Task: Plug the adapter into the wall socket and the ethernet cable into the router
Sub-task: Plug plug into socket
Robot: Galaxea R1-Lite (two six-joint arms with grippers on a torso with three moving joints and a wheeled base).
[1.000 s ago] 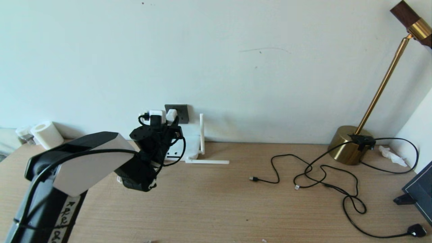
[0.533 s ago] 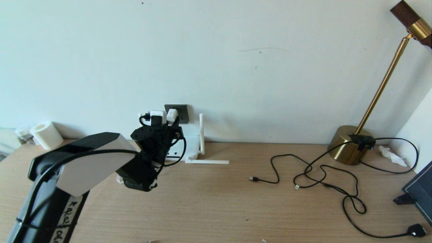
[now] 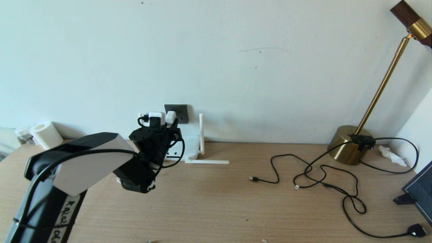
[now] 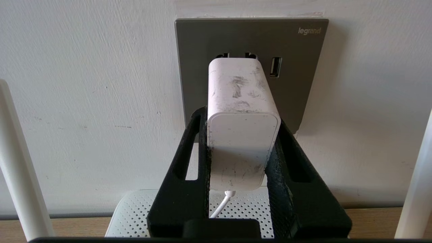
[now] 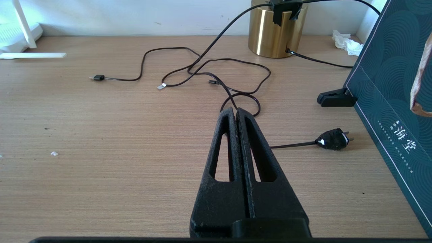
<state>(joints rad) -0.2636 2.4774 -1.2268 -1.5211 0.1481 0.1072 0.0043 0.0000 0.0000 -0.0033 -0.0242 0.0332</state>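
Left gripper (image 4: 241,158): clamping the adapter (image 4: 241,114) between its two black fingers (image 4: 189,175), holding it up at the wall socket (image 4: 297,87).
Adapter: sitting with its front end against the grey faceplate; whether the pins are fully seated is hard to tell from the wrist view. Its thin white cord (image 4: 221,204) is hanging down from its rear.
Router (image 3: 190,146): lying on the desk (image 3: 216,209) just below the socket, one antenna (image 3: 201,133) standing upright.
Ethernet cable (image 3: 324,179): lying loose on the desk near the brass lamp (image 3: 347,145), well apart from the router.
Right gripper (image 5: 237,113): hovering over the desk with fingers pressed together, gripping nothing.
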